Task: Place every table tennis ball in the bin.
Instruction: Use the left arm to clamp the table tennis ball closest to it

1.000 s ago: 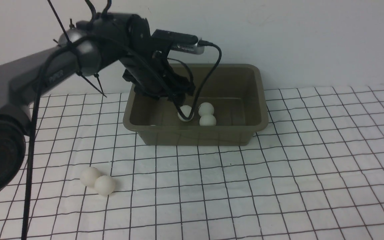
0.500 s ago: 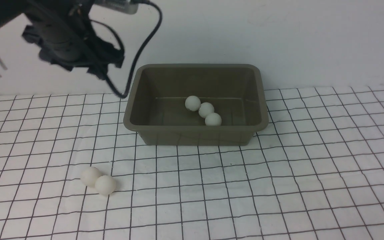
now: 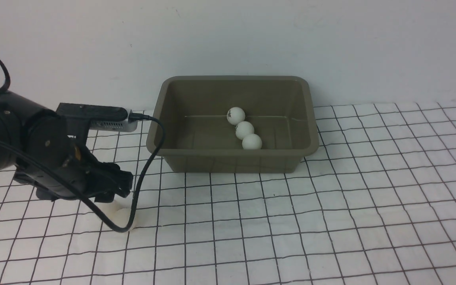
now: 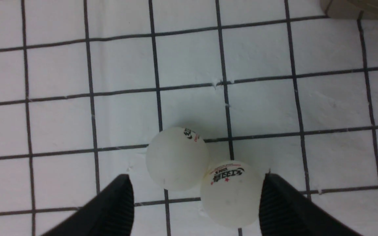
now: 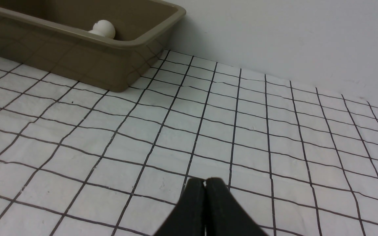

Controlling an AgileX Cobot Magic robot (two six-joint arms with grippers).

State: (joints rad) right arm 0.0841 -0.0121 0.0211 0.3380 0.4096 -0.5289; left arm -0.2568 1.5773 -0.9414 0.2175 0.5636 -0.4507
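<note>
The left gripper (image 3: 113,187) is hovering low over the checked cloth (image 3: 331,221) at the near left, its jaws standing wide apart and gripping nothing. Two table tennis balls are lying under it, touching: one ball (image 4: 230,193) between the fingertips, the other ball (image 4: 176,159) just past them. Three more balls (image 3: 244,130) are resting in a close row inside the bin (image 3: 232,163), far centre. The right gripper (image 5: 204,185) is sitting with its fingers pressed together, empty.

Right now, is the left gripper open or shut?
Open. The left wrist view shows the left gripper with its fingers spread wide. Two table tennis balls rest on the gridded cloth between the tips, and nothing is clamped.
</note>
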